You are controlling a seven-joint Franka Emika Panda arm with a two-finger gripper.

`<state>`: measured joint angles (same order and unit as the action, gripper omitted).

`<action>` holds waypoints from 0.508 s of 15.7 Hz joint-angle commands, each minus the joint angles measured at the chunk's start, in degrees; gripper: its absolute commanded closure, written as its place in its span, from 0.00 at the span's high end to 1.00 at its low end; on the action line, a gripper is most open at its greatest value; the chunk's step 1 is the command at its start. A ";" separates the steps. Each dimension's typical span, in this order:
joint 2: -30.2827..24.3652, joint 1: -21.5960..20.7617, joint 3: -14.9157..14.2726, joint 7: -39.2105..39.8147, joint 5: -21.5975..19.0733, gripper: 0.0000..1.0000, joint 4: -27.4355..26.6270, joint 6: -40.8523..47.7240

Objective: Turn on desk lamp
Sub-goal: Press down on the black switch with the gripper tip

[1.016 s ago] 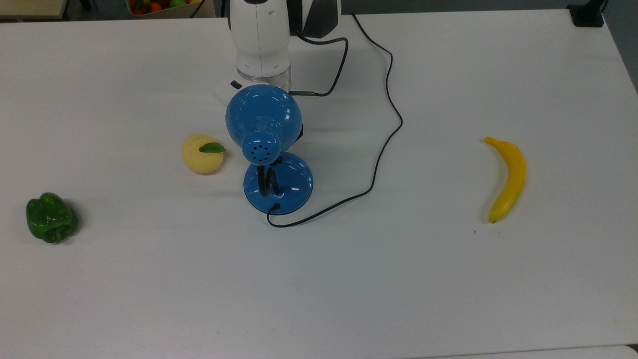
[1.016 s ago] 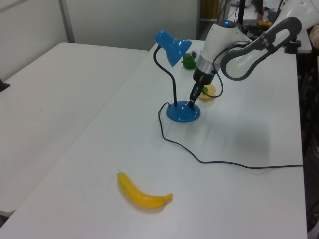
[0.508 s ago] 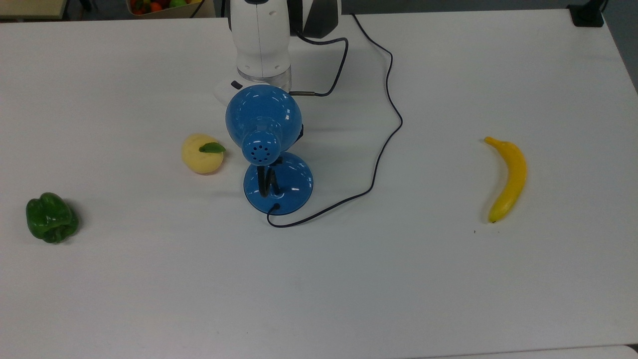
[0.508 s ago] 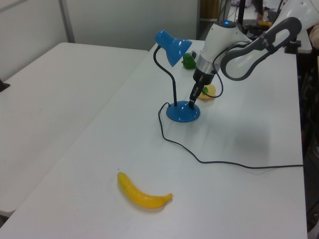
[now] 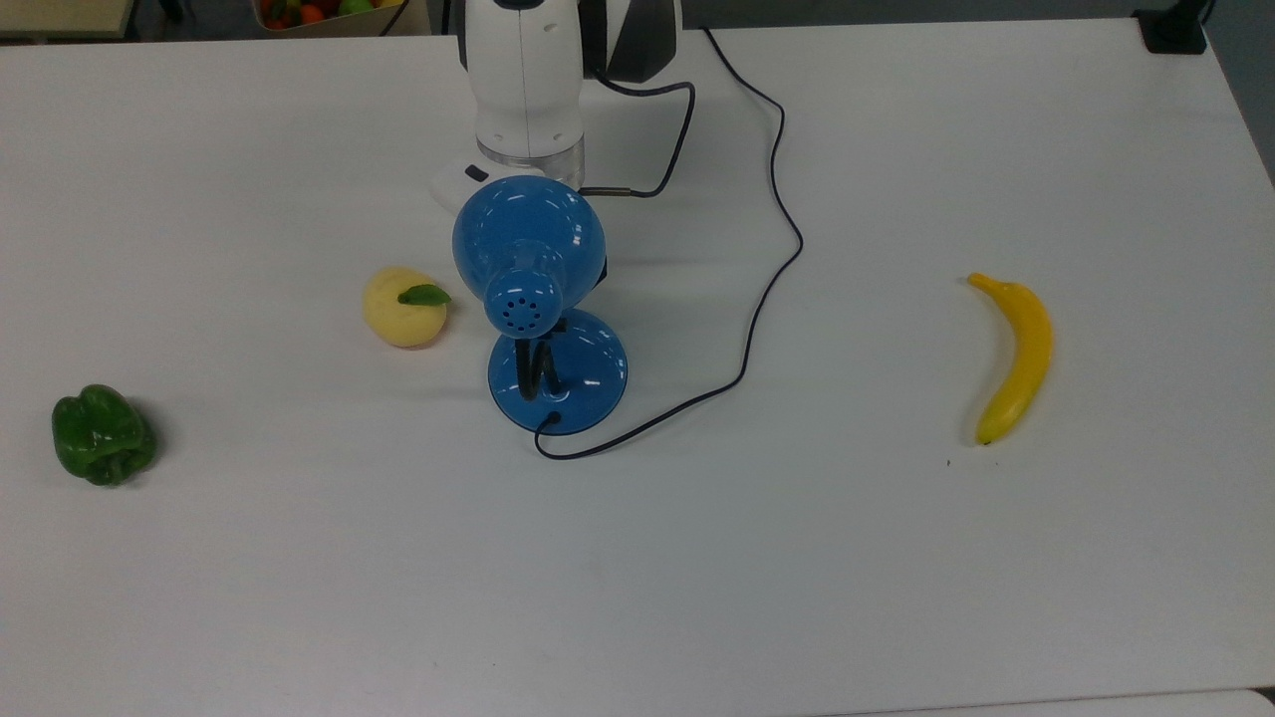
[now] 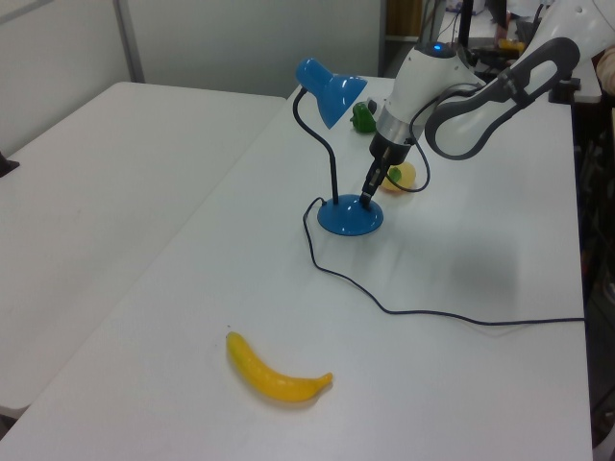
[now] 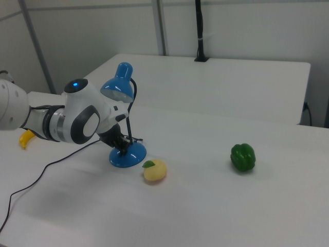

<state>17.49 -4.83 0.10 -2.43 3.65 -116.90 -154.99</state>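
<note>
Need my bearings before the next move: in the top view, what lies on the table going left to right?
Green pepper → yellow fruit with a leaf → blue desk lamp → banana.

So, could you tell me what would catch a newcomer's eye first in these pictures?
Probably the glossy blue desk lamp standing mid-table, with the white robot arm reaching down so its end effector meets the lamp's round base. After that, the bright fruit on the white table: a banana at the top view's right and a green pepper at its far left.
</note>
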 commanded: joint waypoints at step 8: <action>-1.13 -0.44 -0.01 -1.62 1.71 0.00 0.71 5.03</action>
<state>17.48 -4.84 0.11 -2.44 4.12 -116.80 -154.66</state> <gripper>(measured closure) 0.991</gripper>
